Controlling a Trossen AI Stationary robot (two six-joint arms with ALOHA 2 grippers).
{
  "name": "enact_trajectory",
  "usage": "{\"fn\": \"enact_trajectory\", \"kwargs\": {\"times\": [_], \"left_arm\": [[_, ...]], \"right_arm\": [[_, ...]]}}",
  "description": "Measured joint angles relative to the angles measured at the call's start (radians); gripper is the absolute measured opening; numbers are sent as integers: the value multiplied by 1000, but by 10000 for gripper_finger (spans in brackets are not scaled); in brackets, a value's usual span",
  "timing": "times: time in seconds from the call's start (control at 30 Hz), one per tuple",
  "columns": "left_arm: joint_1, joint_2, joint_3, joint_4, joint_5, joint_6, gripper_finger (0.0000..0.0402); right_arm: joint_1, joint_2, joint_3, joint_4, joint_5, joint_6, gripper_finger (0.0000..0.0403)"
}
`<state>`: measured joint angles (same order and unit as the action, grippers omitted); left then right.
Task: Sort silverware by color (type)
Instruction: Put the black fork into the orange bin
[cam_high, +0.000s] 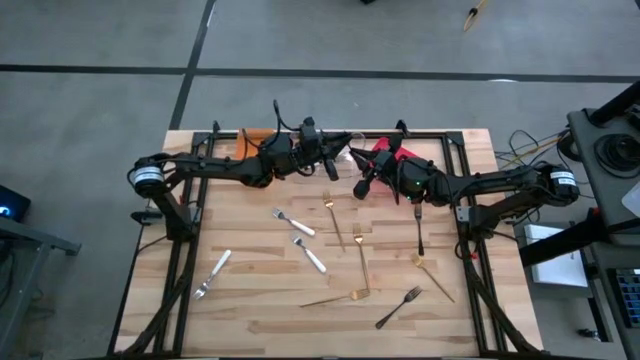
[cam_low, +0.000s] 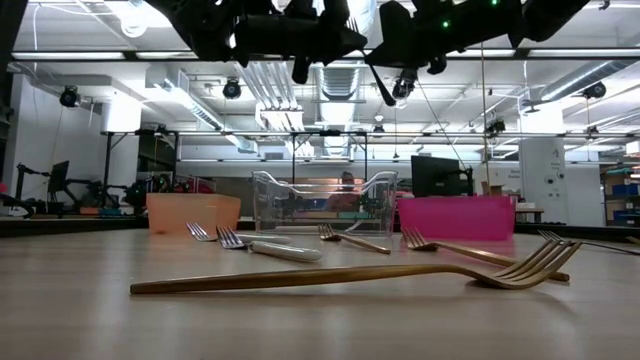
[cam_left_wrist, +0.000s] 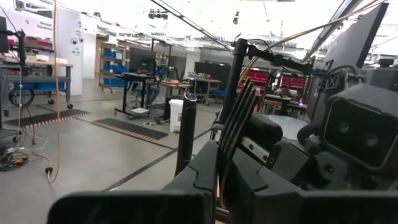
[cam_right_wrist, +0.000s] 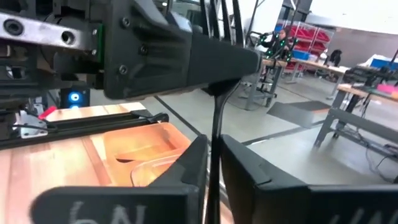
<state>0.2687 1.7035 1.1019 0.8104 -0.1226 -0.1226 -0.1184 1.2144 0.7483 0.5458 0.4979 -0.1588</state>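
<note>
left gripper: up at the far middle of the desk, over the bin row, pressed together on the black fork. Its wrist view shows the dark tines sticking up out of the pinch.
right gripper: just beside the left one, nearly nose to nose. The same fork's thin handle runs straight down through it in the right wrist view. Honestly can't tell if it's clamping or just sitting around it.
black fork: held in the air between the two grippers, not touching the desk.
silver forks: three on the left half, one near the middle, another just below it, and a third off towards the left edge.
gold forks: two upright-ish in the middle, one lying flat near the front, and one at the right.
other black forks: one on the right under the right arm, one at the front right.
bins: orange bin, clear bin and red bin in a row along the far edge.
</note>
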Motion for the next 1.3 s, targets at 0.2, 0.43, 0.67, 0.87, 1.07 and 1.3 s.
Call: {"fn": "enact_trajectory", "kwargs": {"times": [0.2,0.43,0.67,0.87,1.07,1.3], "left_arm": [[0,0,0,1,-8,0,0],[7,-11,0,-21,-7,11,0],[31,-85,-3,-192,-3,64,0],[77,-187,-3,-446,-2,117,0],[166,-306,1,-767,1,218,0],[352,-354,66,-1186,68,340,0]], "right_arm": [[0,0,0,-12,-1,30,106],[0,0,0,-18,0,46,175],[0,0,0,-24,0,44,200],[-2,-2,0,-42,3,43,201],[-4,-3,0,-58,3,37,201],[-6,-3,0,-67,3,31,201]]}}
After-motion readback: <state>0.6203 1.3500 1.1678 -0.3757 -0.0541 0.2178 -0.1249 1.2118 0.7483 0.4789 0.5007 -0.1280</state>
